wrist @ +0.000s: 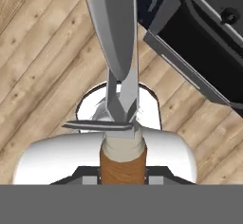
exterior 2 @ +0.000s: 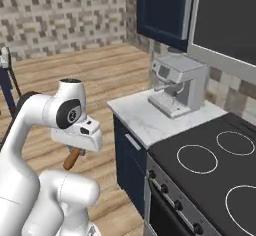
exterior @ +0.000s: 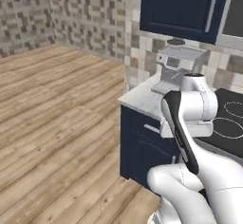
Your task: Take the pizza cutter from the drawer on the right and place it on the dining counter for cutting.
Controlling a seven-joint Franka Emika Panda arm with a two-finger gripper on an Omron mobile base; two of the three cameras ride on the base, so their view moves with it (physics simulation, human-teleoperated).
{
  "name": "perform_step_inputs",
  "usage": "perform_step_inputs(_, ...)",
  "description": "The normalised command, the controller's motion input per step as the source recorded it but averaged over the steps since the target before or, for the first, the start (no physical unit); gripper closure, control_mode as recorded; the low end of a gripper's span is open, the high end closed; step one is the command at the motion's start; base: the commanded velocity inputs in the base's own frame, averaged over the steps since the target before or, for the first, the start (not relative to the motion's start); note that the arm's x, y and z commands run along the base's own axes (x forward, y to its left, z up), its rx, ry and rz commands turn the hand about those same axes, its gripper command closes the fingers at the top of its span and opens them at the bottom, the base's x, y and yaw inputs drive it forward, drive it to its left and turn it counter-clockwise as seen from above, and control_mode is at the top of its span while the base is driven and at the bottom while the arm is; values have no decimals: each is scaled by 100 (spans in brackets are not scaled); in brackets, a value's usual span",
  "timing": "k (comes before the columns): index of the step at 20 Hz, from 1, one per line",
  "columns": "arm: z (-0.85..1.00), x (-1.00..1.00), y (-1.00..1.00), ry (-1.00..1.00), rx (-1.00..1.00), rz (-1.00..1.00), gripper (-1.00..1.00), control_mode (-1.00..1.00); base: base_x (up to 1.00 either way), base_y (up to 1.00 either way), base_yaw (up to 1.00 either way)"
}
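My gripper (exterior 2: 75,151) hangs over the wooden floor to the left of the navy cabinets, shut on the pizza cutter (exterior 2: 72,159). Its stubby brown handle pokes out below the hand. In the hand view the gripper (wrist: 122,174) clamps that brown handle (wrist: 122,163), and the cutter's grey metal blade (wrist: 118,42) points away over the floor. The drawer (exterior 2: 131,142), a navy front with a short silver bar handle (exterior: 152,128), sits under the marble worktop. At the left edge is a white top on thin dark legs with a navy panel, likely the dining counter (exterior 2: 5,62).
A silver coffee machine (exterior 2: 177,82) stands on the marble worktop (exterior 2: 140,117). The black stove top (exterior 2: 210,165) and the oven front with knobs (wrist: 209,23) lie to the right. Navy wall cabinets (exterior: 182,4) hang above. Open wooden floor (exterior: 57,104) spreads to the left.
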Motion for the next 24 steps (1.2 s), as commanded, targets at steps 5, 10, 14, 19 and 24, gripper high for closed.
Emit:
perform_step_inputs(5,0,0,0,0,0,0,100,100,-3,0,100)
perform_step_inputs(10,0,0,0,0,0,0,100,100,-1,0,100)
perform_step_inputs(14,0,0,0,0,0,0,100,100,1,0,98)
perform_step_inputs(19,0,0,0,0,0,0,100,100,25,0,92)
perform_step_inputs(24,0,0,0,0,0,0,100,100,100,-7,21)
